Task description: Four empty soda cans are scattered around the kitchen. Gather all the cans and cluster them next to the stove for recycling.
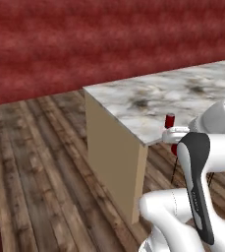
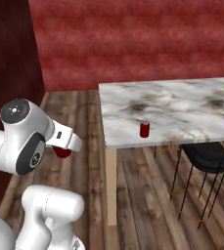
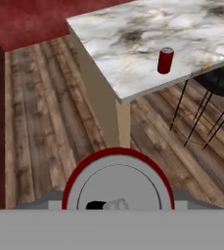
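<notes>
The claw [image 3: 114, 205] is closing on a red soda can [image 3: 117, 180], whose silver top with its pull tab is lying right below the camera on the hand; from the right side of the base, the red body of this held can [image 2: 62, 152] is peeking out under the white hand, well above the wooden floor [image 2: 143, 195]. So I judge that one can is being carried at this moment and is not yet delivered. A second red can [image 3: 165, 60] is standing upright on the marble worktop [image 3: 182, 34], near its front edge and close to the corner, just above a black stool [image 2: 206, 156] that is tucked under the worktop. No stove is appearing here, so the robot is probably some way from the place where the cans must gather. The can on the worktop is waiting to be fetched, and I cannot tell where the two other cans are standing.
</notes>
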Controlling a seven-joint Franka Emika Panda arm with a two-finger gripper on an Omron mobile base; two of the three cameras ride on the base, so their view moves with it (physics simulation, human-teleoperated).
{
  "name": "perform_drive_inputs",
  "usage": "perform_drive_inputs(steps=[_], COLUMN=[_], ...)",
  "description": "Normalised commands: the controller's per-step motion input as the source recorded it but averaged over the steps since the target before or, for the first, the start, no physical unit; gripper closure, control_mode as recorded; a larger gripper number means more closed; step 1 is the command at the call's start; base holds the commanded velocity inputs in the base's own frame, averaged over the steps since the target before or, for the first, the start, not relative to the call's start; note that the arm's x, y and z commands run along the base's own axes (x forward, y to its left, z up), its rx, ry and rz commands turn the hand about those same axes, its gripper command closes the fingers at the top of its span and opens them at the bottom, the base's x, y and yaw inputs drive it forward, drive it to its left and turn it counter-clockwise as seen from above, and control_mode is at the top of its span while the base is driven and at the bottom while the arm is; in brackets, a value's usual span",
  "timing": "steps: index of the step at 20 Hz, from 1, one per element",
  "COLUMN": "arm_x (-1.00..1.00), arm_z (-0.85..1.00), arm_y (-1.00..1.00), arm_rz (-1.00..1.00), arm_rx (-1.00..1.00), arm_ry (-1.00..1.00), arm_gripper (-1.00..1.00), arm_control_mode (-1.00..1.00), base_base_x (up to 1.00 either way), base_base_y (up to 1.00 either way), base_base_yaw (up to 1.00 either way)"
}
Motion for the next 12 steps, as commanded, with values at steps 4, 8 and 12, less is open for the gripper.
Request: perform_drive_inputs(steps=[4,8,12], arm_x=[0.0,0.0,0.0], arm_z=[0.0,0.0,0.0], arm_y=[0.0,0.0,0.0], arm_rz=[0.0,0.0,0.0], arm_rx=[0.0,0.0,0.0], arm_ry=[0.0,0.0,0.0], arm_gripper=[1.0,1.0,1.0], arm_control_mode=[1.0,1.0,1.0], base_base_x=[0.17,0.46,0.72], base_base_y=[0.79,0.73,0.54], base_base_yaw=[0.01,0.0,0.0])
